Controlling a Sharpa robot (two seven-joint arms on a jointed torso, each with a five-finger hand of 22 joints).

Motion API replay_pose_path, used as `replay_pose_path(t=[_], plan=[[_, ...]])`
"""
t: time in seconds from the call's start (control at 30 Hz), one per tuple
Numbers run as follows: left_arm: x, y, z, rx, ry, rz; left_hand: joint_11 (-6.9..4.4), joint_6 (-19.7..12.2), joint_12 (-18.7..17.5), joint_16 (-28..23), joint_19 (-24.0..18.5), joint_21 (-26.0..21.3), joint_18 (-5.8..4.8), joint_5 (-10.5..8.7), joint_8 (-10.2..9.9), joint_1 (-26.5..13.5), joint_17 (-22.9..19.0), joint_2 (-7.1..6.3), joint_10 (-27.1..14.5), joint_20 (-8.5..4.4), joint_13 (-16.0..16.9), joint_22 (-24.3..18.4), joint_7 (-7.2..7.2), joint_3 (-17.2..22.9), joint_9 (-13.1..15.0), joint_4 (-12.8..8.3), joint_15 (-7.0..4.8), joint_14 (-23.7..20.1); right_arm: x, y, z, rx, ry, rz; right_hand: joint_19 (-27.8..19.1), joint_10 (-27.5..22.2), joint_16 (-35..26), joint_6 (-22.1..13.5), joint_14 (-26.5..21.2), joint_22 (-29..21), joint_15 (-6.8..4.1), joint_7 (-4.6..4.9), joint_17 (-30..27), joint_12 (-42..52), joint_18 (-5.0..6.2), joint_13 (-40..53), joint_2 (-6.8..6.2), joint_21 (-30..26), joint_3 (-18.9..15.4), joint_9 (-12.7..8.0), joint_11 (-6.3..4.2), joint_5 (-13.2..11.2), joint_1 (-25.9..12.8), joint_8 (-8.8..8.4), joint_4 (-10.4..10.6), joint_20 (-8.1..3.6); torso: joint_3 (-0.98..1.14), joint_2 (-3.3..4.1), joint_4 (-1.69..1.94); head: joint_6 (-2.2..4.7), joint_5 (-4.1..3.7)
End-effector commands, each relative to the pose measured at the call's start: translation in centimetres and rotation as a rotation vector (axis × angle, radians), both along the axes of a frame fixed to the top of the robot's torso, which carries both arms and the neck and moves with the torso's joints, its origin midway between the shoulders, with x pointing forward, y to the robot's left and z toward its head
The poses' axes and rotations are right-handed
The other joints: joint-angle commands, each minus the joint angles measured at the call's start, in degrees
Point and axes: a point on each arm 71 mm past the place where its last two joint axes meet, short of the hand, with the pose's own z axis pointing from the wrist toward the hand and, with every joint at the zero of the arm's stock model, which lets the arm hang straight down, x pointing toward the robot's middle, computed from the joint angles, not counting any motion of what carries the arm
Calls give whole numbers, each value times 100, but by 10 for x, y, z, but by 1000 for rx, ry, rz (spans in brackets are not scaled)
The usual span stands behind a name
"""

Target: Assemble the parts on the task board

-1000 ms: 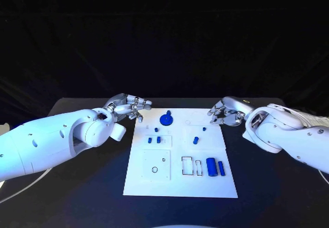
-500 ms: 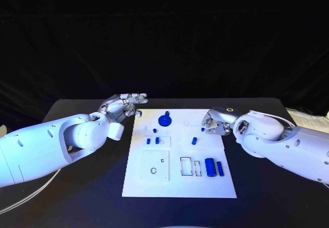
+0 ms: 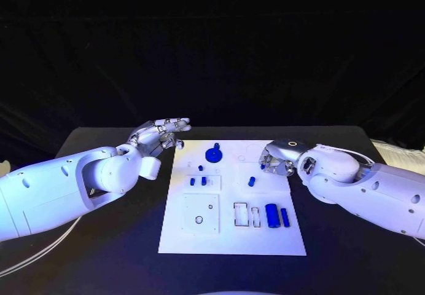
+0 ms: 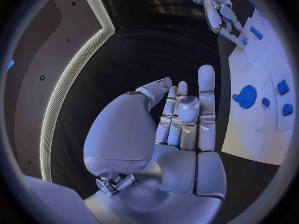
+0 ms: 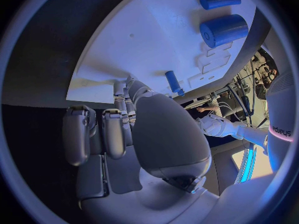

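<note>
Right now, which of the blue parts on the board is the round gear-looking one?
The blue gear at the task board's far end, between the two hands. It is round and toothed in the left wrist view; the other blue parts are small pegs, blocks or cylinders.

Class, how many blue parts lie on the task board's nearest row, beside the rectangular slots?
2. A thick blue cylinder lies right of the slots on the task board, and a thinner blue cylinder lies alongside it, further right. Nothing covers that row.

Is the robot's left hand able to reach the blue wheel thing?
Probably yes. The left hand is open beside the task board, and nothing lies between it and the blue wheel.
</note>
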Motion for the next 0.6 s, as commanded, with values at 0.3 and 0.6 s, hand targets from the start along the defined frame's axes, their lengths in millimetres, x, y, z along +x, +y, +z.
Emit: replay_pose_path(t=[0.3, 0.6], plan=[[-1, -1, 1, -20, 0, -7, 18, -85, 51, -44, -28, -73, 113, 4, 5, 27, -71, 42, -105, -9, 0, -42, 11, -65, -13, -50, 10, -71, 0, 4, -9, -36, 45, 20, 9, 87, -19, 70, 418, 42, -15, -27, 629, 3, 73, -213, 62, -29, 447, 14, -14, -32, -67, -9, -23, -42, -1, -1, 3, -14, 19], [-1, 1, 0, -12, 11, -2, 25, -109, 82, -51, -20, -93, 113, 7, 14, 92, -106, 64, -139, -10, 0, -60, 21, -67, -11, -107, 12, -88, -1, 5, -12, -50, 77, 30, 27, 371, -2, 321, 424, 69, -45, -74, 649, 68, 67, -218, 79, -15, 706, 75, -72, -32, -123, 73, -146, -64, -2, -2, 0, -36, 31]])
